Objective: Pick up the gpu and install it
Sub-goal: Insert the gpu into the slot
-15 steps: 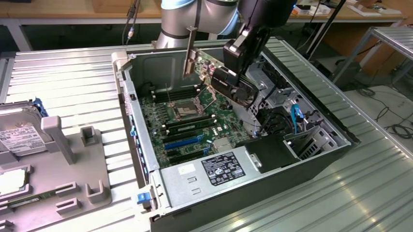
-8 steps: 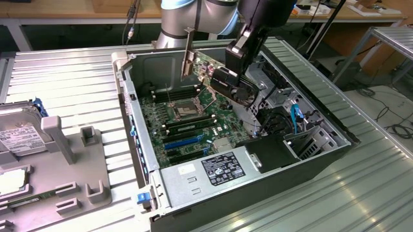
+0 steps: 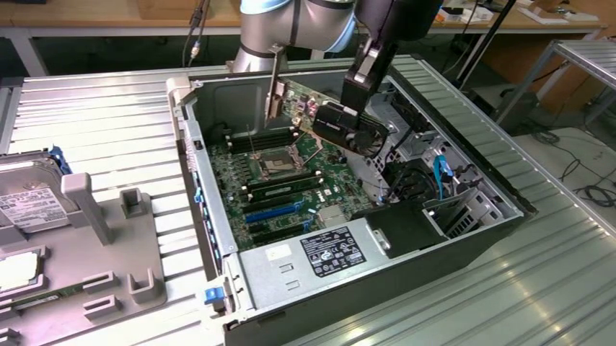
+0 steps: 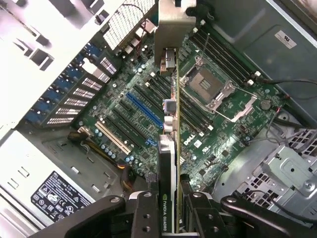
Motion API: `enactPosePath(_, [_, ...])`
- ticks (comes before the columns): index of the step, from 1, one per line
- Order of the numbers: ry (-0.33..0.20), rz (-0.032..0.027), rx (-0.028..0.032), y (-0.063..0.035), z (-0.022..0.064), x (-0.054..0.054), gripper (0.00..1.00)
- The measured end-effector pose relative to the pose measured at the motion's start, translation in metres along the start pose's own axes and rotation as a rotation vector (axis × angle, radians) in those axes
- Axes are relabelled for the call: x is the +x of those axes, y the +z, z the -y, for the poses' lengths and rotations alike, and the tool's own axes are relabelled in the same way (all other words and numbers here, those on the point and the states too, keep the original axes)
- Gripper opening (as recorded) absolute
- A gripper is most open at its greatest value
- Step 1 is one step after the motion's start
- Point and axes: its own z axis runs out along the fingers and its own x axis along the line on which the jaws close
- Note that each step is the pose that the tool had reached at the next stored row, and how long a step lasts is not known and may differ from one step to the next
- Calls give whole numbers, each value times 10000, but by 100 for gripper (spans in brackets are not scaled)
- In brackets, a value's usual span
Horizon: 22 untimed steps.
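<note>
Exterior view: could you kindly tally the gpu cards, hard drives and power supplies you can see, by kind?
gpu, clamped in the gripper: 1
hard drive: 1
power supply: 1
Total: 3

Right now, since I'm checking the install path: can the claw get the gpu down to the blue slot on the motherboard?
Probably yes. The claw grips the gpu edge-on above the open computer case, and the blue slot lies bare, with no cable or part over it.
</note>
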Motion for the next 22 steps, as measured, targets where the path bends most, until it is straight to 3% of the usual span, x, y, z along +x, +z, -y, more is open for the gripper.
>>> enactPosePath(22, [-2778, -102, 36, 0, 0, 0, 27])
